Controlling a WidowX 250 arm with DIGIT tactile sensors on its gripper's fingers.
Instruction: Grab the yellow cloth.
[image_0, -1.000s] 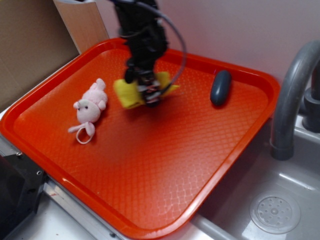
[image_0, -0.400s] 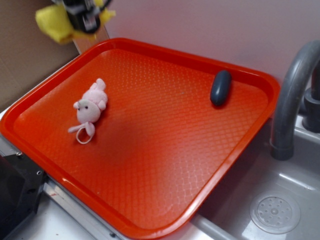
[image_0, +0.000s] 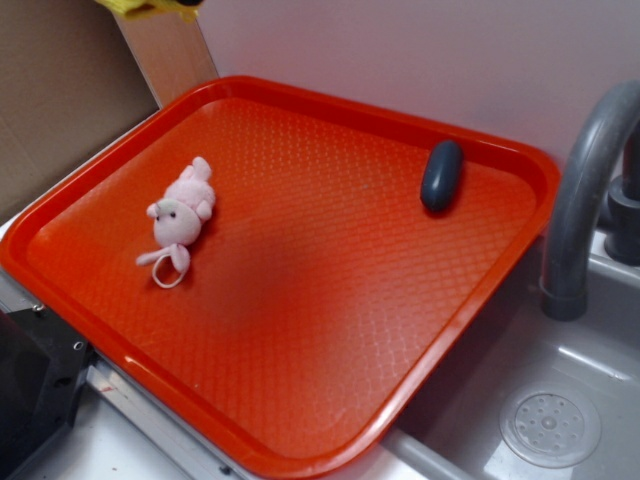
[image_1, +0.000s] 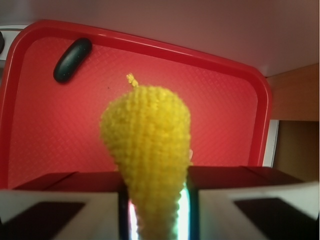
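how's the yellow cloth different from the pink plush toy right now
The yellow cloth is bright yellow with a ribbed knit; the pink plush toy is pale pink and fuzzy. The yellow cloth hangs pinched in the gripper, up off the red tray; the pink plush toy lies free on the red tray's left side. Both are small and soft.

The yellow cloth, a bright ribbed knit, hangs bunched into a rounded drop well above the red tray, pinched at its narrow end, one loose thread sticking out from its rounded tip.
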